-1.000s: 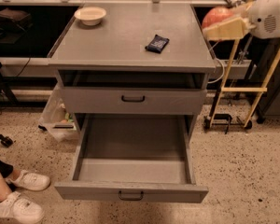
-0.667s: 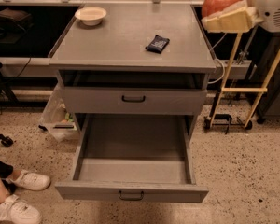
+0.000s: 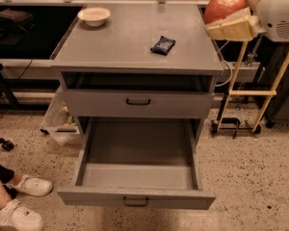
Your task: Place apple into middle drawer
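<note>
A white bowl (image 3: 94,16) sits at the grey surface's (image 3: 130,37) far left corner; a dark blue packet (image 3: 163,45) lies right of the bowl, nearer the front. Farther right, off the edge, the hand (image 3: 221,14) grips the apple (image 3: 225,5).

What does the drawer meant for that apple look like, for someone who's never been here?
Find the grey metal cabinet; the gripper holds the apple near its back right corner. The middle drawer is the pulled-out tray at the bottom, below the shut drawer that shows only a flat front.
</note>
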`<state>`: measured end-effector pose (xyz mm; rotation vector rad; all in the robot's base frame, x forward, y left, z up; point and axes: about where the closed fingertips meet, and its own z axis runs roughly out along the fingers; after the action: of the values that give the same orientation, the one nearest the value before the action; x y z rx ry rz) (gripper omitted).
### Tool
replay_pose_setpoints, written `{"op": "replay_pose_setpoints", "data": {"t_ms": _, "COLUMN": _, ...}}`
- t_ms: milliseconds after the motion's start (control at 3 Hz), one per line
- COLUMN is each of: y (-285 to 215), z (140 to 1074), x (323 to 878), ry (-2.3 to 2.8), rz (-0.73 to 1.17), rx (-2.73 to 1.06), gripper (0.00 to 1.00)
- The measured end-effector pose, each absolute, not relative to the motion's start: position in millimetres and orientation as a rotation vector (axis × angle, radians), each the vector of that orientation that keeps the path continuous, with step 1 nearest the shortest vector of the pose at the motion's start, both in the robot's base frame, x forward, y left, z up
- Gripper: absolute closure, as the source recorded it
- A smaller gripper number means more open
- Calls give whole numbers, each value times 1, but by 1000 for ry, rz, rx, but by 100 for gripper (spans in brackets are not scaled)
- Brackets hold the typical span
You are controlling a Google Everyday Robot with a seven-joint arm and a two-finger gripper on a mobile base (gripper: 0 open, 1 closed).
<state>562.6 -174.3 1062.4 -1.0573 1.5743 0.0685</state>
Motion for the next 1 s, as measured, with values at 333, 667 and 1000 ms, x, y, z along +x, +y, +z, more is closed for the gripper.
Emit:
{"op": "replay_pose_setpoints", "data": {"t_ms": 333, "y": -165, "z": 1049, "x": 555, "ry": 1571, "rz": 49, "rx": -1091, "gripper": 100}}
{"op": "replay_pose_setpoints", "data": {"t_ms": 667, "y": -151, "z": 997, "x": 541, "ry": 1539, "rz": 83, "rx": -1109, "gripper": 100}}
{"op": "replay_pose_setpoints", "data": {"t_ms": 1000, "y": -151, "z": 917, "x": 533, "ry": 1552, "rz": 102, "rx": -1054, "gripper": 100}}
